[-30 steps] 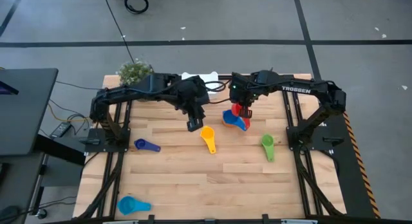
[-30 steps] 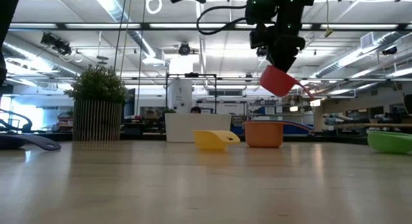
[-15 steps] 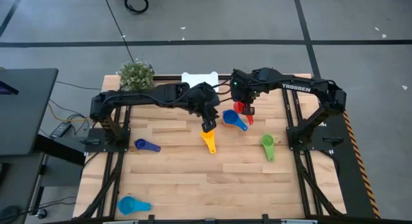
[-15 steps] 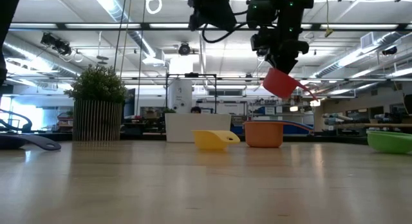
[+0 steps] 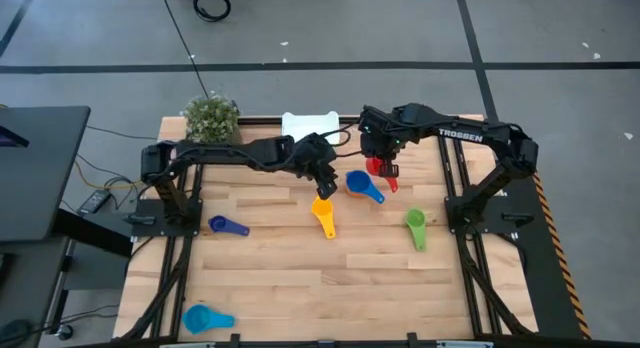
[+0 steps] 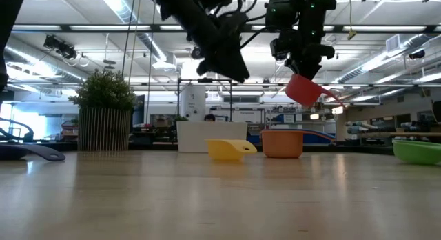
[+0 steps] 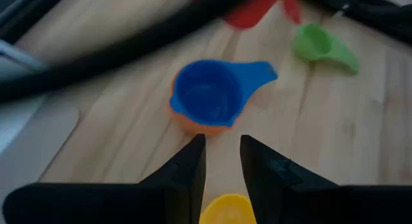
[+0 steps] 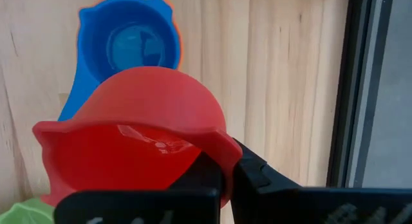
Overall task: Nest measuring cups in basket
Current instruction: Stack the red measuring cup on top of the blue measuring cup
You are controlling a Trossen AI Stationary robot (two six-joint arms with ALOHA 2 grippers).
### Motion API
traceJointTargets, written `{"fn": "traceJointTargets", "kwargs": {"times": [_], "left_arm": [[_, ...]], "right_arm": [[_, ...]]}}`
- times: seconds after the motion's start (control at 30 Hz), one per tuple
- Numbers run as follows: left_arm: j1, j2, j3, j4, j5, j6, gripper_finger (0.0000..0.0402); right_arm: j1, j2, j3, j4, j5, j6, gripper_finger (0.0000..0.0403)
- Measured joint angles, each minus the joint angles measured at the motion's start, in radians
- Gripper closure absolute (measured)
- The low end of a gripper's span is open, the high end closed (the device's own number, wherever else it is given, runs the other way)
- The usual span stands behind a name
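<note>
My right gripper (image 5: 378,160) is shut on a red measuring cup (image 6: 303,90), which hangs in the air above a blue cup (image 5: 360,183). That blue cup sits nested in an orange cup (image 6: 282,143) on the table. My left gripper (image 7: 222,147) hangs slanted above the table with a narrow gap between its fingers and nothing in it. It hovers over the yellow cup (image 5: 322,216), just short of the blue cup (image 7: 206,95). The white basket (image 5: 310,123) stands at the far edge. A green cup (image 5: 416,228) lies at the right. My right gripper pinches the red cup's rim (image 8: 215,147) between its two fingers, which come from above and point steeply down. The cup hangs tilted below the fingers, clear of the table. Its handle (image 6: 334,98) points away from the fingers.
A small dark blue cup (image 5: 228,226) lies at the left and a light blue cup (image 5: 205,318) at the near left corner. A potted plant (image 5: 210,116) stands at the far left, beside the basket.
My left gripper has come down from high above the table and gone toward the right, tipping less steeply. It now hangs over the yellow cup, close to the blue cup. The red cup has stayed in the air in my right gripper.
</note>
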Motion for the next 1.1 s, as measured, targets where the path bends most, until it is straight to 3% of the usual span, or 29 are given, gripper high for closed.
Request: {"fn": "traceJointTargets", "kwargs": {"times": [0.23,0.53,1.1], "left_arm": [[0.028,0.020,-0.111,0.135,-0.036,-0.090,0.0299],[0.031,0.138,-0.116,0.252,-0.031,-0.151,0.0299],[0.027,0.271,-0.115,0.384,-0.064,-0.124,0.0299]], "right_arm": [[0.000,0.000,0.000,0.000,0.000,-0.001,0.0393],[0.001,-0.001,0.000,-0.005,-0.001,0.000,0.0393],[0.000,-0.001,0.000,-0.019,-0.012,-0.001,0.0393]]}}
